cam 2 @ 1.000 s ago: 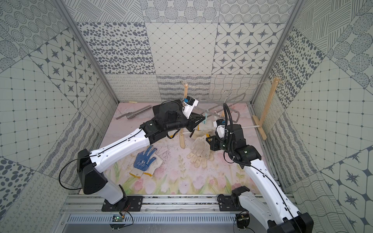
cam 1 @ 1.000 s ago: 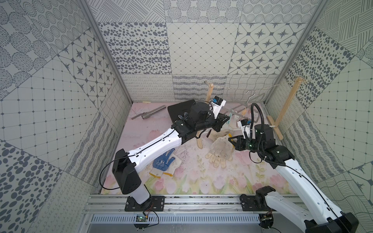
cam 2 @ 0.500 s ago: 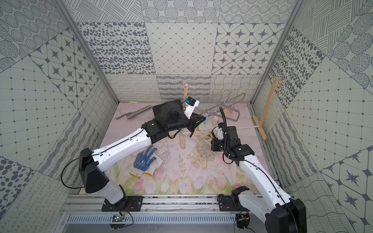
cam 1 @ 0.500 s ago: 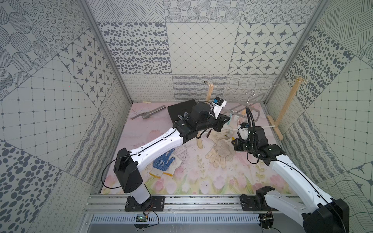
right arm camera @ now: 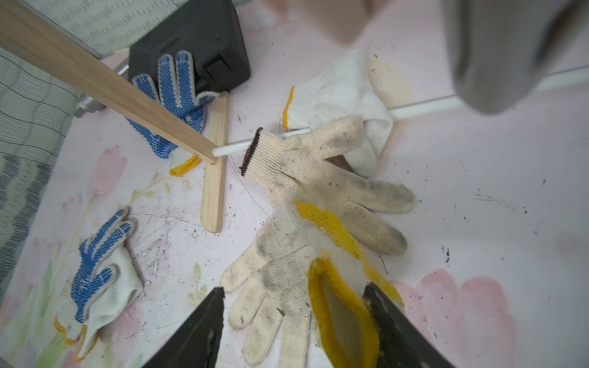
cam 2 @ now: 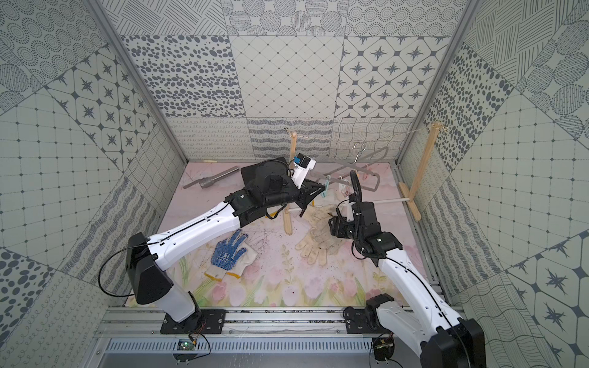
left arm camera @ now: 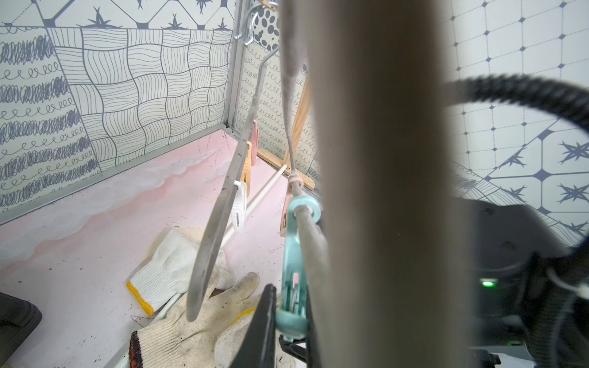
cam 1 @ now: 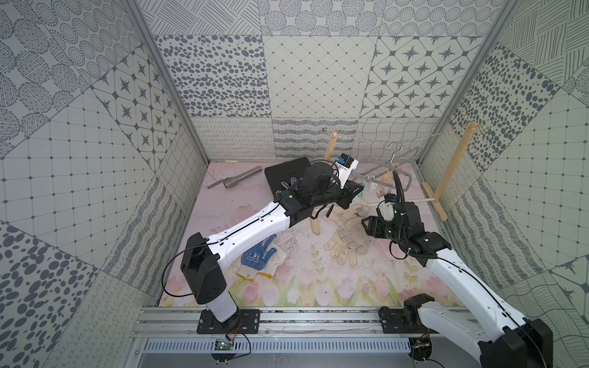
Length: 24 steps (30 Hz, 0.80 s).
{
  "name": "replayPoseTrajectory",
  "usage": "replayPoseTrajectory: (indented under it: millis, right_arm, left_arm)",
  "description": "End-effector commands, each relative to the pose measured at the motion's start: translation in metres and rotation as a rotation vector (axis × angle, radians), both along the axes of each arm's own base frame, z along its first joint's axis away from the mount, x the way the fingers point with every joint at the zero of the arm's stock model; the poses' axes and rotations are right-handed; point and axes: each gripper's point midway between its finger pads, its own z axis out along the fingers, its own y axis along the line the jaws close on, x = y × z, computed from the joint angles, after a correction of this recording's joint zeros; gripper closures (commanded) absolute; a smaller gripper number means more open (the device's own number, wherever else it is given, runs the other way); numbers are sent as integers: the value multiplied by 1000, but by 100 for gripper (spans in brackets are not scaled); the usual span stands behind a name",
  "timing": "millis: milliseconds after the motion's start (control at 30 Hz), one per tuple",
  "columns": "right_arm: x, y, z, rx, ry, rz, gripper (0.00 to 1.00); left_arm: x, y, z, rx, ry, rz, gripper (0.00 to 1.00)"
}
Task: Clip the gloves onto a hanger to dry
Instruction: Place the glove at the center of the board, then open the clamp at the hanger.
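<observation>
My left gripper [left arm camera: 291,306] is shut on a teal peg [left arm camera: 294,255] that hangs from the grey hanger [left arm camera: 216,223]; in both top views that gripper [cam 1: 358,191] [cam 2: 320,191] sits at the hanger's [cam 1: 382,169] near end. My right gripper [right arm camera: 294,290] stands open just over a pile of dirty cream gloves [right arm camera: 318,178] [cam 1: 349,235], and a yellow-edged cuff [right arm camera: 334,302] lies between its fingers, close to one of them. A blue-dotted glove [cam 1: 258,255] [right arm camera: 95,270] lies apart near the left arm. Another blue-dotted glove [right arm camera: 178,89] rests against a black case.
Two wooden posts [cam 1: 455,165] [cam 1: 331,148] joined by string stand at the back, with a white rod [cam 1: 417,200] along the floor between their feet. A black case [cam 1: 287,173] and a grey metal pipe [cam 1: 236,180] lie at the back left. Side walls close in.
My right gripper has stayed at the glove pile and has opened. The left gripper has stayed on the teal peg.
</observation>
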Motion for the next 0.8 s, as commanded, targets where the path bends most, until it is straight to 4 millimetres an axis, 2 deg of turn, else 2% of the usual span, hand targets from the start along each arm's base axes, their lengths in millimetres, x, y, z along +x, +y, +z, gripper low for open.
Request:
replayPoseTrajectory:
  millis: [0, 100, 233, 300, 400, 500, 600, 767]
  right_arm:
    - [-8, 8, 54, 54, -151, 67, 24]
    - [-23, 23, 89, 91, -263, 196, 24]
    - [-31, 24, 119, 98, -380, 235, 25]
    - [-31, 26, 123, 90, -380, 254, 23]
    - [-27, 25, 119, 61, -330, 246, 22]
    - [-26, 27, 123, 94, -357, 242, 22]
    - [-27, 29, 137, 133, -409, 243, 30]
    - [-21, 35, 158, 158, -480, 259, 49]
  left_arm:
    - [-6, -6, 12, -50, 23, -12, 100]
    - [-3, -6, 11, -53, 78, 19, 100]
    - [1, -5, 9, -51, 144, 58, 100]
    - [1, -5, 9, -56, 152, 60, 100]
    - [-1, -5, 11, -62, 157, 53, 100]
    - [-2, -5, 10, -61, 165, 49, 100]
    - [-2, -5, 8, -58, 181, 52, 100]
    - [-3, -5, 8, -50, 227, 62, 100]
